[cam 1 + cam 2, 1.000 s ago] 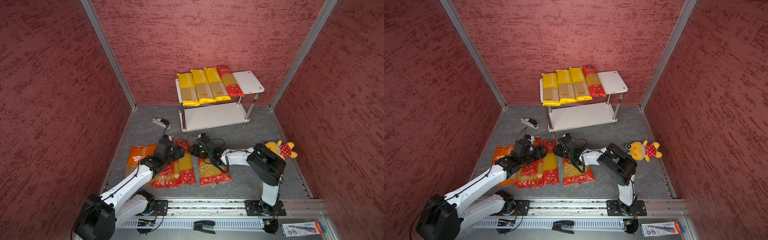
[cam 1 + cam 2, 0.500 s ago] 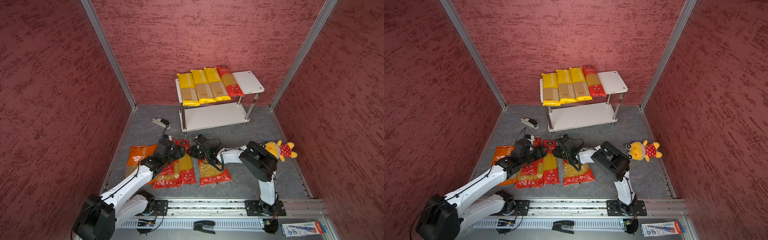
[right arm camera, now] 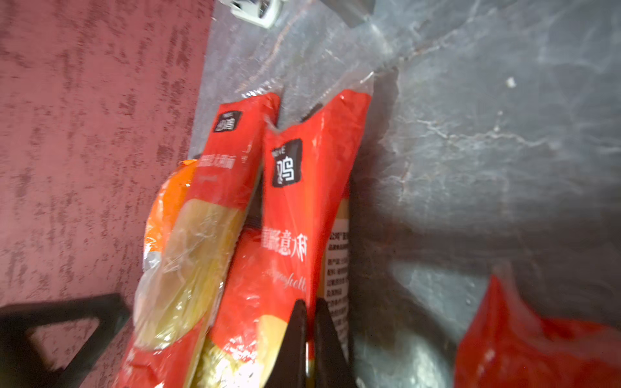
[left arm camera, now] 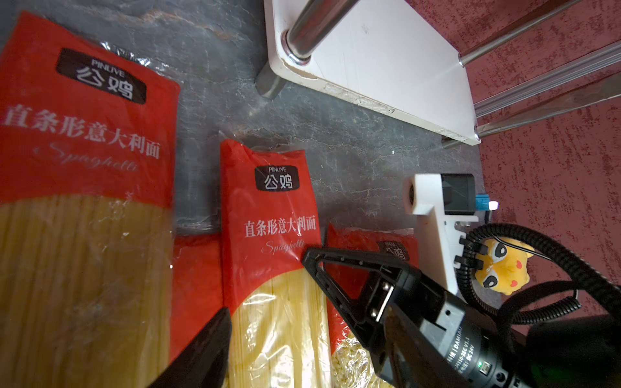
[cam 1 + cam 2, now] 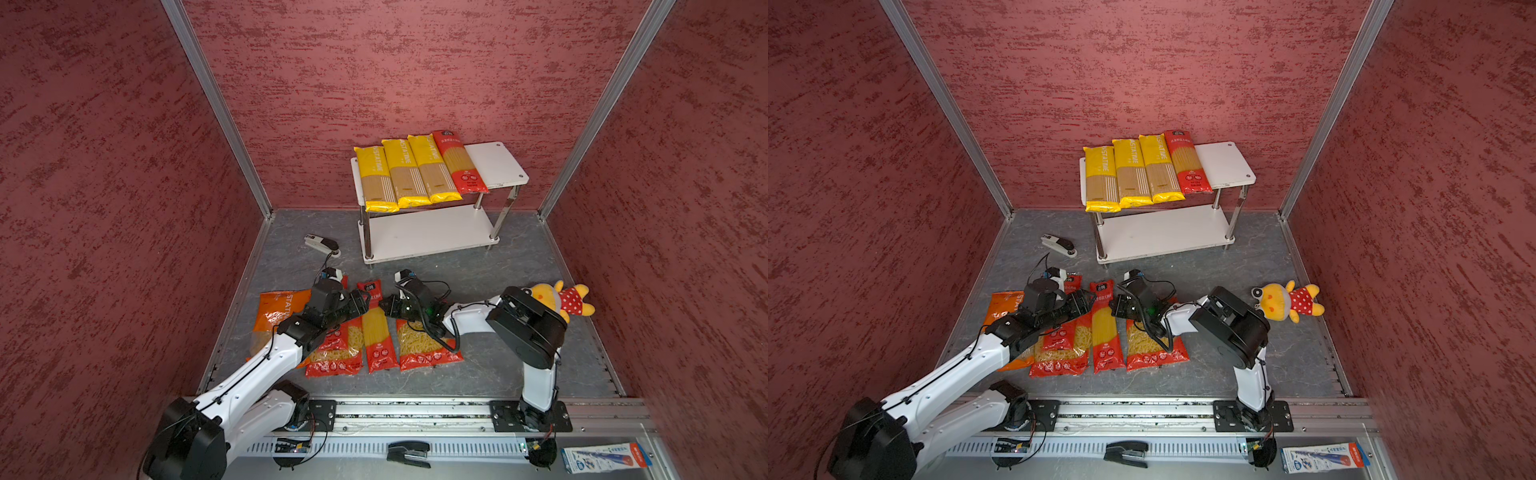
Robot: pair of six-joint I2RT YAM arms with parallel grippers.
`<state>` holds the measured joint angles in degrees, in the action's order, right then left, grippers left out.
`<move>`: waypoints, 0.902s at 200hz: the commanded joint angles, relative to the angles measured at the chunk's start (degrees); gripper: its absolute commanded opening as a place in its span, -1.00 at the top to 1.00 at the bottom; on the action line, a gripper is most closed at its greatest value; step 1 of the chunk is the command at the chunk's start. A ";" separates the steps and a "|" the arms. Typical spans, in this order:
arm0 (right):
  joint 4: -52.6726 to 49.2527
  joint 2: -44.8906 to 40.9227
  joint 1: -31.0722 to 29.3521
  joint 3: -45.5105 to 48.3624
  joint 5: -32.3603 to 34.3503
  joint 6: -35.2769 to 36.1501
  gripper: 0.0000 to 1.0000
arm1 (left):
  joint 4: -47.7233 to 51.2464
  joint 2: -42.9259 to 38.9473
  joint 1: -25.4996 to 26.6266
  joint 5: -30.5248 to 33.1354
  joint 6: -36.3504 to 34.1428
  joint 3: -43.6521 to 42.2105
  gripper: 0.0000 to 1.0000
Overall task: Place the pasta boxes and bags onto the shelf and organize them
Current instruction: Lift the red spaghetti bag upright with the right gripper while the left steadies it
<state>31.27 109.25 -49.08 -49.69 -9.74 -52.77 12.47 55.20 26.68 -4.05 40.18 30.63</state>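
On the shelf (image 5: 494, 162), top board, lie three yellow spaghetti packs (image 5: 405, 172) and one red pack (image 5: 459, 164); five bags (image 5: 424, 345) remain near the worktop's (image 5: 498, 365) front edge. Among these, the right claw (image 3: 311, 304) pinches a long red spaghetti pack (image 5: 376, 332), glossy with a clear window; the left claw (image 5: 365, 300) stands open beside it.

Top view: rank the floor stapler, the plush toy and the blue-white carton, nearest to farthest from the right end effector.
From the right end effector, shut on the red spaghetti pack:
1. Floor stapler, back left, toward the shelf.
2. Plush toy, to the right.
3. Blue-white carton, front right corner.
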 commanded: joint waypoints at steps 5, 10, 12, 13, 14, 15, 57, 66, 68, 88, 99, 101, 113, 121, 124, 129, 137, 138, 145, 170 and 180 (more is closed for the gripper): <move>14.31 -6.61 -0.22 2.64 2.32 3.07 1.00 | -0.64 -3.28 -0.65 -0.97 -3.36 1.15 -0.43; 15.87 -7.58 -0.22 3.44 2.52 3.64 1.00 | -1.05 -4.02 -0.73 -1.38 -3.79 1.12 -0.43; 16.44 -7.94 -0.22 3.72 2.64 3.88 1.00 | -1.24 -4.24 -0.74 -1.50 -3.97 1.17 -0.43; 16.71 -8.01 -0.23 3.85 2.67 4.07 1.00 | -1.36 -4.32 -0.75 -1.62 -4.06 1.18 -0.43; 16.94 -8.27 -0.23 3.97 2.73 4.21 1.00 | -1.47 -4.45 -0.79 -1.69 -4.15 1.14 -0.43; 17.23 -8.49 -0.23 4.11 2.81 4.32 1.00 | -1.52 -4.60 -0.86 -1.76 -4.24 1.16 -0.43; 21.19 -16.73 -0.19 7.47 4.67 11.12 1.00 | -5.15 -7.53 -1.27 -6.16 -7.82 2.14 -0.43; 21.53 -18.44 -0.23 8.08 5.02 12.65 1.00 | -6.40 -7.73 -1.28 -7.60 -8.55 2.11 -0.43; 21.61 -18.83 -0.18 8.28 5.13 13.03 1.00 | -6.69 -7.82 -1.25 -7.93 -8.68 2.07 -0.43; 21.83 -22.72 -0.18 9.80 6.33 17.59 1.00 | -10.64 -8.56 -1.30 -11.21 -9.98 1.09 -0.42; 21.49 -25.11 -0.14 10.43 6.78 20.78 1.00 | -14.11 -9.46 -1.28 -13.38 -10.14 -0.13 -0.41; 21.34 -25.48 -0.14 10.59 6.87 21.16 1.00 | -14.84 -9.66 -1.28 -13.75 -10.13 -0.35 -0.42; 21.05 -28.66 0.10 11.21 7.19 24.04 1.00 | -19.36 -10.56 -1.25 -15.81 -9.63 -2.14 -0.41; 21.03 -30.25 0.33 11.46 6.98 25.33 1.00 | -21.65 -10.89 -1.20 -17.07 -9.54 -2.93 -0.41; 21.03 -30.84 0.43 11.46 6.81 25.71 1.00 | -22.29 -10.90 -1.19 -17.53 -9.51 -3.08 -0.40; 20.73 -31.72 0.60 11.46 6.48 26.39 1.00 | -23.21 -10.86 -1.12 -18.29 -9.56 -3.25 -0.40; 20.44 -33.15 0.90 11.35 5.79 27.36 1.00 | -24.63 -10.68 -1.02 -19.52 -9.59 -3.50 -0.40; 20.38 -33.28 0.91 11.32 5.65 27.50 1.00 | -24.79 -10.61 -1.02 -19.68 -9.55 -3.53 -0.40; 20.11 -34.33 1.15 11.13 4.70 28.19 1.00 | -26.00 -10.34 -0.91 -20.59 -9.77 -3.77 -0.40; 17.83 -37.77 2.26 9.22 1.10 30.67 1.00 | -31.01 -9.12 -0.01 -22.78 -10.54 -4.98 -0.39; 17.18 -38.82 2.94 8.26 -0.47 31.06 1.00 | -33.54 -8.29 0.33 -23.84 -10.73 -5.26 -0.39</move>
<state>42.68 74.89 -47.55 -36.80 -6.31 -25.69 -12.19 45.80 26.22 -23.42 31.16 26.35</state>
